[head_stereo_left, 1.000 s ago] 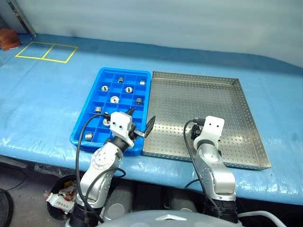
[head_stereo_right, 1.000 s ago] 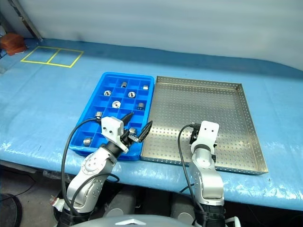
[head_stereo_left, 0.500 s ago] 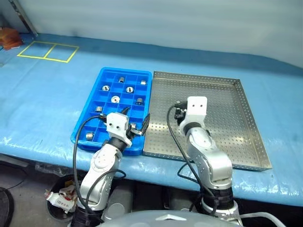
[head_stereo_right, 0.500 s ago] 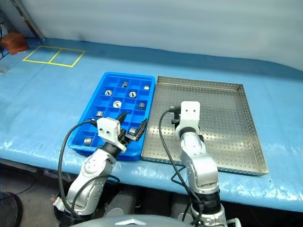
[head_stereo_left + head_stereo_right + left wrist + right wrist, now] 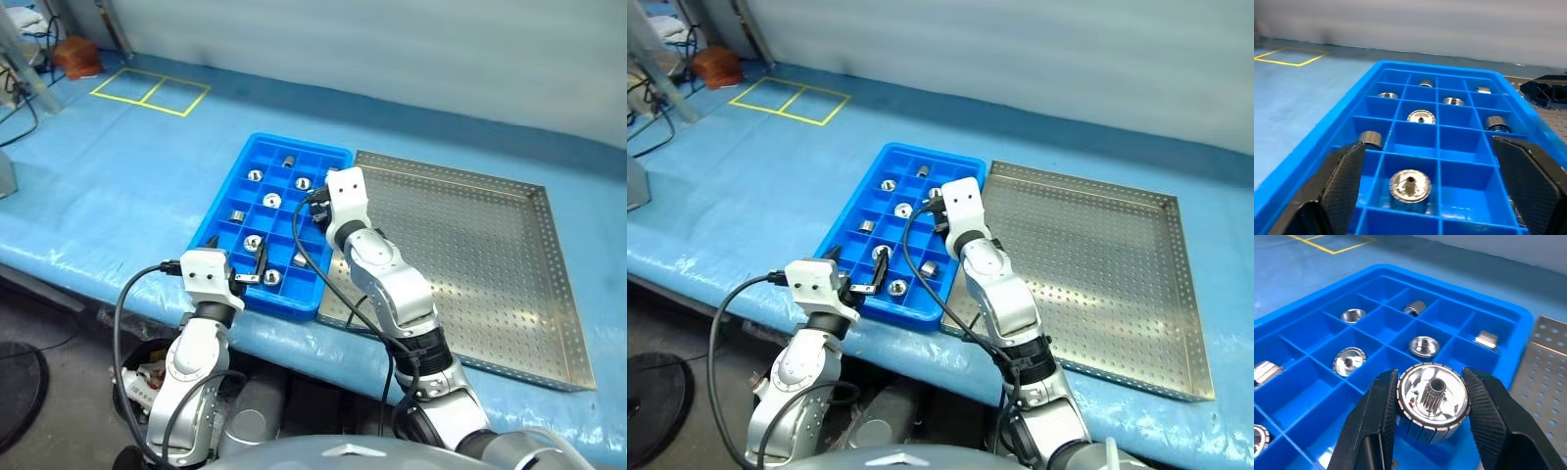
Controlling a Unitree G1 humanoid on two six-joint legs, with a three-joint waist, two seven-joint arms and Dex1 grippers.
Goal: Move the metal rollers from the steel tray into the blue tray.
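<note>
The right gripper (image 5: 1432, 431) is pinching a shiny ribbed metal roller (image 5: 1433, 401) between its black fingers over the bright blue gridded plastic tray (image 5: 1300, 340) — released off-centre, it is risking landing on a divider or an occupied cell just ahead.

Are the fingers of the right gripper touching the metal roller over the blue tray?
Touching. In the right wrist view both fingers press against the sides of the roller, with no gap, above the blue tray.
</note>
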